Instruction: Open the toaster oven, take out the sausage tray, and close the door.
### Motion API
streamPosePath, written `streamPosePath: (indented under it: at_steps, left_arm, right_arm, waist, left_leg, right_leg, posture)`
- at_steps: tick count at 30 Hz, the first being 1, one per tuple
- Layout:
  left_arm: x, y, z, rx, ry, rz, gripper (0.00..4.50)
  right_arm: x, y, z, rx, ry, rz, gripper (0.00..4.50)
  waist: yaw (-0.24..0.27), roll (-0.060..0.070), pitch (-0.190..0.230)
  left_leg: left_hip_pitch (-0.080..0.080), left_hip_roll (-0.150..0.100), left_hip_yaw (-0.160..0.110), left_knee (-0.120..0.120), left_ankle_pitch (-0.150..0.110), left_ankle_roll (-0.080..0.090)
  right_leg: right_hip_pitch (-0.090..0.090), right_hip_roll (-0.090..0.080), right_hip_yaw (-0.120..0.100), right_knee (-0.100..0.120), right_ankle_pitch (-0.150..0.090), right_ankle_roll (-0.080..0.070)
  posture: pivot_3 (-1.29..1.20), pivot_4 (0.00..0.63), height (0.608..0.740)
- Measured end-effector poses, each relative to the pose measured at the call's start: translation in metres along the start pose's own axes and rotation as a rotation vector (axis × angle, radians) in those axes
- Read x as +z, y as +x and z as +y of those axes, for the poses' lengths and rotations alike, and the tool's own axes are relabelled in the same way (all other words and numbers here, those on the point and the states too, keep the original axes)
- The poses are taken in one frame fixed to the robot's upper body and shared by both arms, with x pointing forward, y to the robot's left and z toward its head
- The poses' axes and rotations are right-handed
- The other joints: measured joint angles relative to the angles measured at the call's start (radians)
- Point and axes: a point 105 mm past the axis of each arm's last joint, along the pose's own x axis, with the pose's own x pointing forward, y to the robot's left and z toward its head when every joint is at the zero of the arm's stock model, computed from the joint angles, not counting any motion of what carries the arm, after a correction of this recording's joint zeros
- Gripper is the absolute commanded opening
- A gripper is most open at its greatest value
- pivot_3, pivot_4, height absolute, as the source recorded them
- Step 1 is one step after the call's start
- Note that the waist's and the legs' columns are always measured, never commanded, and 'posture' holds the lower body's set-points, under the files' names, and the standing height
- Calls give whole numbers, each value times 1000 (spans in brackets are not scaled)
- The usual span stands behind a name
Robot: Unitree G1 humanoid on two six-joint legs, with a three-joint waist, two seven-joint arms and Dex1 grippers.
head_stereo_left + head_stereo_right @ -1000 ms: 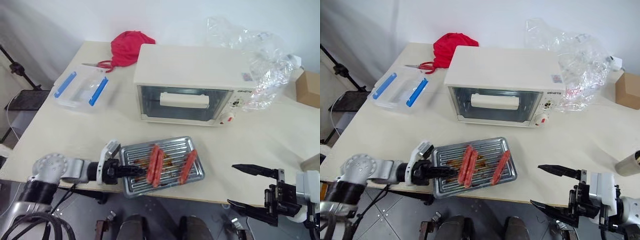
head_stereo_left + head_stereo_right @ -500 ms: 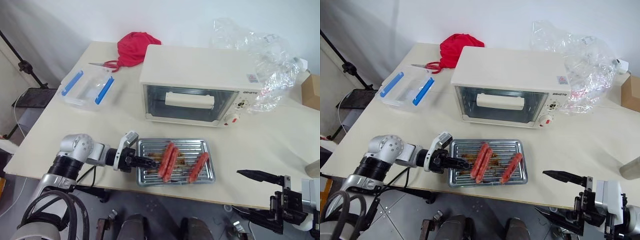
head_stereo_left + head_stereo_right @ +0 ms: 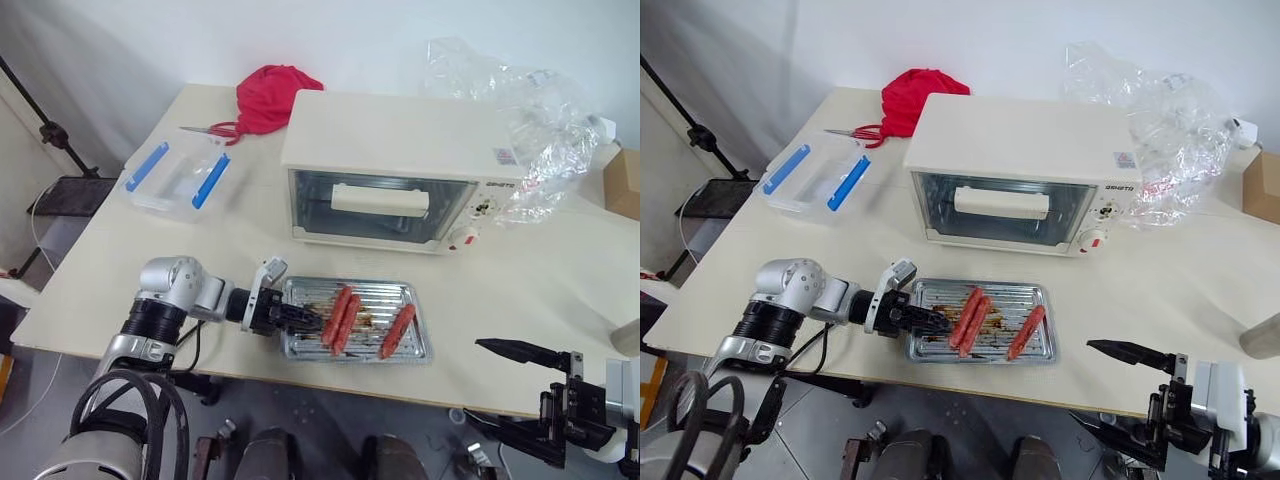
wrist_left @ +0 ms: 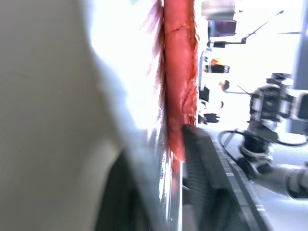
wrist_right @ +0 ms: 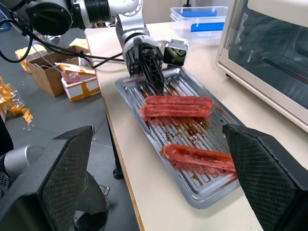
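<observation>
The tray (image 3: 357, 319) with its three sausages (image 3: 342, 319) lies on the worktop (image 3: 150, 260) near the front edge, just in front of the toaster oven (image 3: 400, 170), whose door (image 3: 380, 208) is already shut. So the task looks all but done, and the step in hand is letting go of the tray.

The left end effector (image 3: 296, 318) is at the tray's left rim with its fingers over the ridged bottom. I cannot tell whether it still pinches the rim or has loosened. The right end effector (image 3: 510, 395) hangs wide open and empty off the front right corner.

Next, the left arm should open fully and back away to the left without dragging the tray.

Compared with a second ago, the tray sat skewed over the front edge. It now lies square and further onto the worktop.
</observation>
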Motion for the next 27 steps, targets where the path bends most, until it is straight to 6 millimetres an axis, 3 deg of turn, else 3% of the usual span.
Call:
streamPosePath:
  at_steps: [8,9,16,21,27]
  left_arm:
    - [2,-6,-10,-47,101,-68,4357]
    - [2,-7,-12,-45,134,-75,4473]
    - [1,-48,-8,34,472,-190,4473]
    - [-15,-85,-11,19,656,-230,4473]
    - [-32,-131,-2,162,991,-304,4473]
  right_arm:
    - [0,2,0,10,-6,-4,4500]
    - [0,2,-1,11,-9,-5,4500]
    - [0,3,-2,28,-14,-11,4500]
    - [-2,3,-6,45,-14,-11,4500]
    - [-4,2,-20,46,-10,-30,4500]
  waist:
    - [-3,-1,0]
    - [-5,-1,1]
    - [-28,-1,1]
    - [-31,-1,1]
    - [-32,-1,1]
  left_leg:
    - [0,1,0,0,0,-1]
    - [0,1,0,0,0,-1]
    - [0,1,2,-2,0,-3]
    - [0,3,3,-4,-1,-3]
    - [0,5,4,-4,-3,-2]
  right_leg:
    - [-1,0,0,0,0,0]
    - [-1,0,0,0,0,0]
    - [-3,1,0,0,0,0]
    - [-3,1,0,-3,0,0]
    - [-4,0,0,-4,0,0]
  posture:
    - [0,150,740]
    - [0,150,740]
    - [0,150,740]
    - [0,150,740]
    - [0,150,740]
